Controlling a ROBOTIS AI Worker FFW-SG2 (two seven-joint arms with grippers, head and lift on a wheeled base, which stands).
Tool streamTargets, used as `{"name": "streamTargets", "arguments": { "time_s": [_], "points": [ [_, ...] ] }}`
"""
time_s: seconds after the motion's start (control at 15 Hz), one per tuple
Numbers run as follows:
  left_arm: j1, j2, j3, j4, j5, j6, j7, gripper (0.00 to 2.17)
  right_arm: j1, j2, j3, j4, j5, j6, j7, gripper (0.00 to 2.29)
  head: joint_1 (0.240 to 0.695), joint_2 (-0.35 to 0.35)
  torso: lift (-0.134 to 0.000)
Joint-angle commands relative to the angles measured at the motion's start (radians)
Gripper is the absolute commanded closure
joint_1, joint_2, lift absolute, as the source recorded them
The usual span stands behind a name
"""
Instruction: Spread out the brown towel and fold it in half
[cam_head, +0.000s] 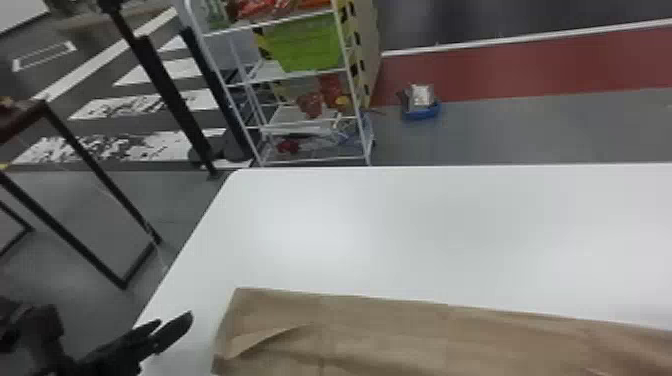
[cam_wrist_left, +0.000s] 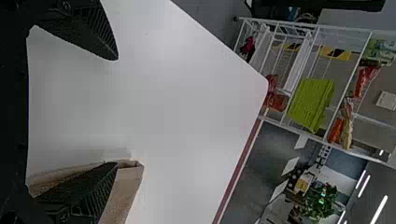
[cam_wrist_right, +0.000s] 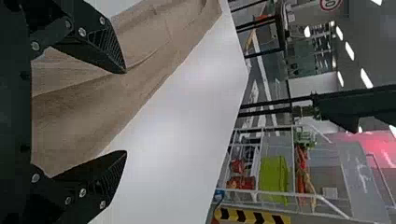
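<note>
White tabletop (cam_head: 425, 230) bore the brown towel (cam_head: 400, 335) along its near side. Over that tabletop the left gripper (cam_wrist_left: 116, 111) and right gripper (cam_wrist_right: 125, 112) held nothing, fingers wide, presumably so they could straddle cloth edges before pinching for the fold.

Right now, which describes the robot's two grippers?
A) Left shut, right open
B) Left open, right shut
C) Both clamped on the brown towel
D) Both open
D: the left gripper and the right gripper each have their two fingertips wide apart, with nothing pinched between them.
</note>
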Motion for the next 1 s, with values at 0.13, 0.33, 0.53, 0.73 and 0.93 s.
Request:
{"name": "streamTargets", "arguments": {
  "time_s": [0.13,0.33,0.53,0.73,0.93],
  "points": [
    [-0.015,0.039,-0.039,-0.006,-0.025,0.162,0.004,0.09,-0.082,0.037,0.236,0.038,0.095,-0.143,-0.070,0.44,0.695,0.350,-0.124],
    [-0.035,0.068,-0.054,-0.045,-0.023,0.330,0.004,0.10,-0.113,0.034,0.251,0.055,0.141,-0.152,-0.060,0.43,0.695,0.350,-0.124],
    [-0.059,0.070,-0.069,-0.052,-0.022,0.370,0.002,0.16,-0.113,0.029,0.245,0.084,0.165,-0.198,-0.057,0.43,0.695,0.350,-0.124],
    [-0.069,0.079,-0.114,-0.052,-0.031,0.386,0.006,0.21,-0.133,0.015,0.330,0.106,0.206,-0.220,-0.020,0.43,0.695,0.350,-0.124],
    [-0.079,0.079,-0.114,-0.063,-0.039,0.419,0.006,0.21,-0.154,0.017,0.402,0.109,0.266,-0.180,0.045,0.59,0.695,0.350,-0.124]
  ]
}}
